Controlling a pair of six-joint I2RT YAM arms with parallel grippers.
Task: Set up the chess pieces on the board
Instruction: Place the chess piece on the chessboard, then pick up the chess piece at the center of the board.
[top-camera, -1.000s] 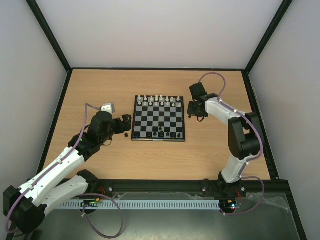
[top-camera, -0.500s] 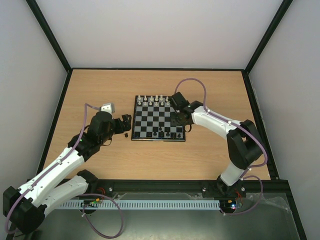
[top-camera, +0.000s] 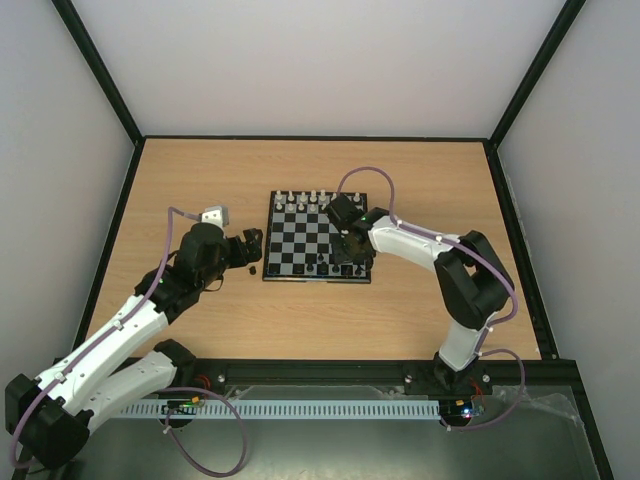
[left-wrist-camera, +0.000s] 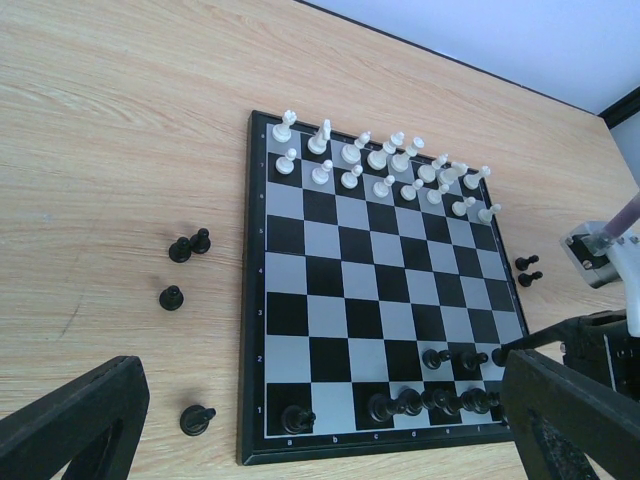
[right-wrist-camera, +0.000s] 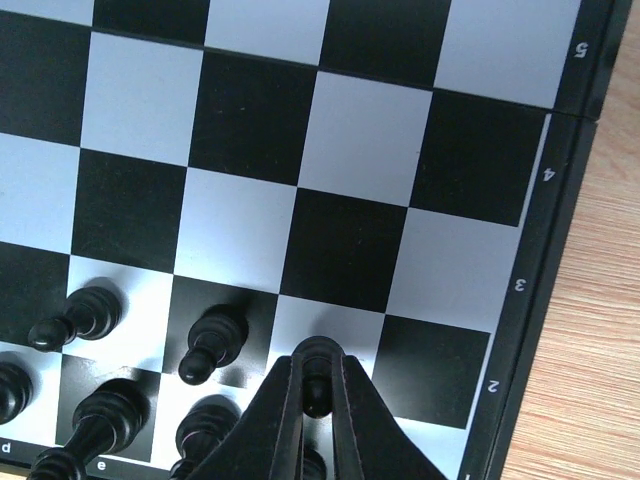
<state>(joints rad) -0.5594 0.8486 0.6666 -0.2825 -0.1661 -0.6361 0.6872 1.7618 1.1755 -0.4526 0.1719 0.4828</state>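
Pinching a pawn (right-wrist-camera: 317, 358) in the right end effector (right-wrist-camera: 318, 390), left end effector (left-wrist-camera: 320, 425) spread wide. About half done, with chess pieces (left-wrist-camera: 172, 297) waiting on the worktop (left-wrist-camera: 100, 150).

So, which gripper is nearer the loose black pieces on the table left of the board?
Left. The left gripper hangs open right by the loose black pieces; the right gripper is over the near right squares of the board, shut on a black pawn.

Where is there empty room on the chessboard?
The middle rows of the board are bare, between the white pieces and the black pieces. It is crowded in the near right corner, where the right gripper holds a pawn.
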